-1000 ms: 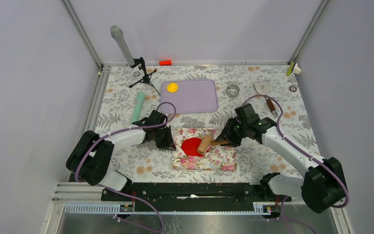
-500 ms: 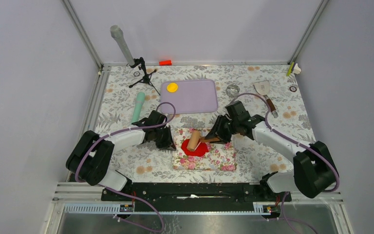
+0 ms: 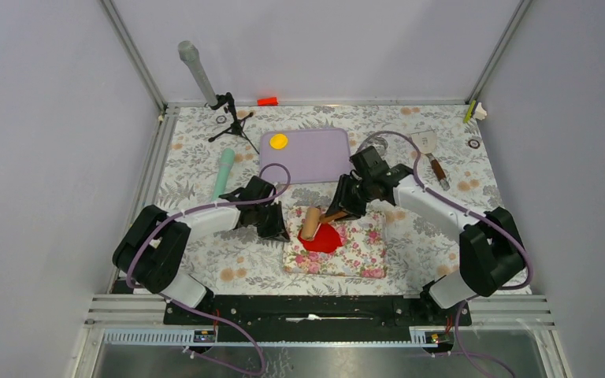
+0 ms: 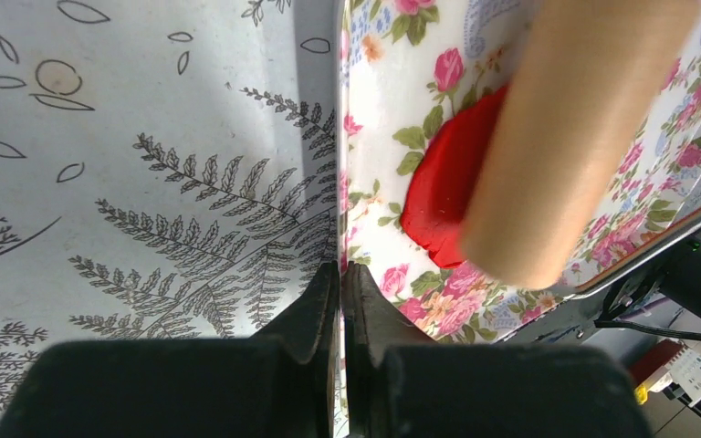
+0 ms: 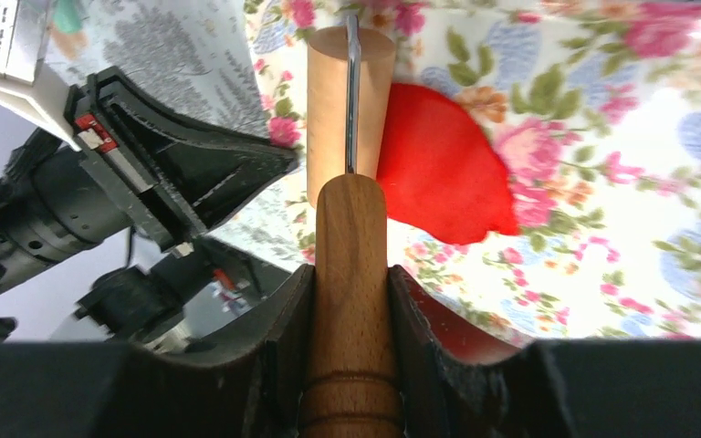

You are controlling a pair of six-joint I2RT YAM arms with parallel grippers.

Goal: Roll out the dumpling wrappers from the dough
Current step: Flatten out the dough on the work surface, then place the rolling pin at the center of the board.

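Observation:
The dough (image 3: 327,239) (image 4: 438,187) (image 5: 443,173) is a flat red sheet on a floral mat (image 3: 354,256). A wooden roller (image 3: 310,223) (image 4: 575,137) (image 5: 349,100) lies across the dough's left part. My right gripper (image 3: 339,208) (image 5: 351,283) is shut on the roller's wooden handle. My left gripper (image 3: 280,230) (image 4: 340,269) is shut, with its tips at the mat's left edge (image 4: 342,109). One yellow dumpling wrapper (image 3: 279,141) sits on the purple tray (image 3: 319,161). No red wrapper is on the tray.
A mint-green tool (image 3: 223,172) lies left of the tray. A metal spatula (image 3: 428,146) and a round cutter (image 3: 376,146) lie at the back right. A small tripod (image 3: 232,118) and a red-orange block (image 3: 267,101) stand at the back.
My right arm has swung left and back, carrying the roller from the dough's right side across to its left. The left gripper has stayed at the mat's edge.

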